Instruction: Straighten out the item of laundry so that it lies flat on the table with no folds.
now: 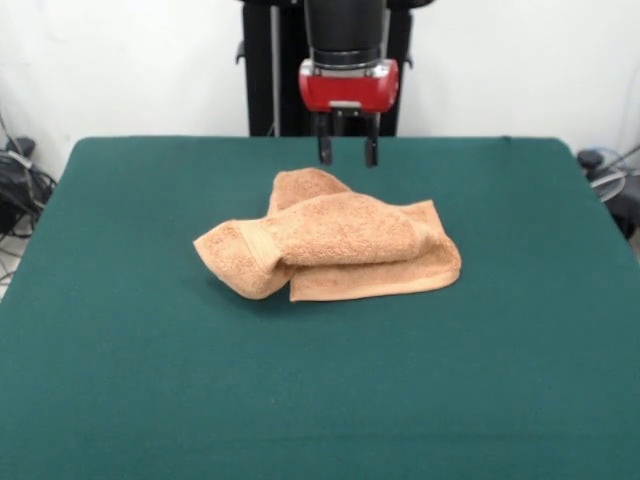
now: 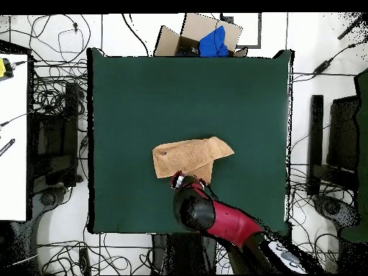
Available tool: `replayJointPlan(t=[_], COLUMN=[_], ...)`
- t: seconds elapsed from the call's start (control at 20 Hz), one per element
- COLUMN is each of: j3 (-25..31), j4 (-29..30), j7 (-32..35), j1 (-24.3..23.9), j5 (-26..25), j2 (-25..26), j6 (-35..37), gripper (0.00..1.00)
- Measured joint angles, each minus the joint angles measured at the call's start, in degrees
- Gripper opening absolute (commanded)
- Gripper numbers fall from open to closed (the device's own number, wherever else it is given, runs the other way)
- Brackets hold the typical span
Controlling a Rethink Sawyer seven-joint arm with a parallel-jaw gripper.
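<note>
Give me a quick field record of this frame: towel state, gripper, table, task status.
towel: light-orange towel, bunched and folded over itself in several layers, lying near the middle of the table
table: green cloth top, far larger than the towel
gripper: gripper open, empty, hanging above the towel's far edge, not touching it in the front view
arm: red and black arm reaching in over the table edge
task status: not done; folds remain
off-table: cardboard box with blue item beyond one table edge
</note>
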Motion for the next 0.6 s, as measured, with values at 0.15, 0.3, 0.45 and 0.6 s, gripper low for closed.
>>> replayJointPlan(t=[0.15,0.3,0.45,0.6], j3=[0.0,0.0,0.0,0.0], j4=[-0.3,-0.9,-1.3,-1.6], j7=[0.0,0.0,0.0,0.0], j1=[-0.1,-0.1,-0.2,-0.2], j5=[0.0,0.0,0.0,0.0], j2=[0.0,0.0,0.0,0.4], j6=[-0.3,-0.6,-0.9,-1.4], gripper=[1.00,1.00,1.00,1.00])
